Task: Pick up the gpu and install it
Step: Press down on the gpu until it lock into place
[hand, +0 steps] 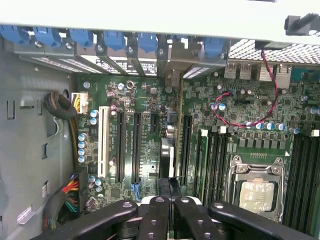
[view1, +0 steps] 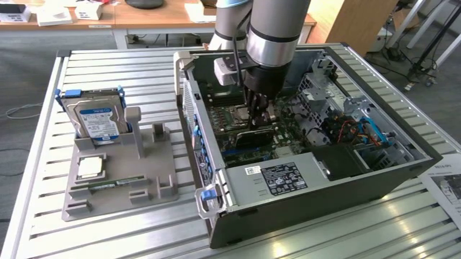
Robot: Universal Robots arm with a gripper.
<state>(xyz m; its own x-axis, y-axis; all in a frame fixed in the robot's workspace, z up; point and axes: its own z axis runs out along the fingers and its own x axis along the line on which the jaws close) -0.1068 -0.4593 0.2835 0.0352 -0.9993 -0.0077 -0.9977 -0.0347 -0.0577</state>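
One open computer case on the bench, one grey holder, one hard drive, one processor chip, one memory stick, one gpu.

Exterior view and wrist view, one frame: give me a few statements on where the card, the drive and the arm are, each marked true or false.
1. The gripper is inside the open dark computer case. True.
2. Its jaws are open. False: shut on the thin black expansion card with a metal bracket.
3. The card stands edge-on over the green motherboard. True.
4. The silver hard drive with a blue-white label lies inside the case. False: it stands in the grey holder, outside.
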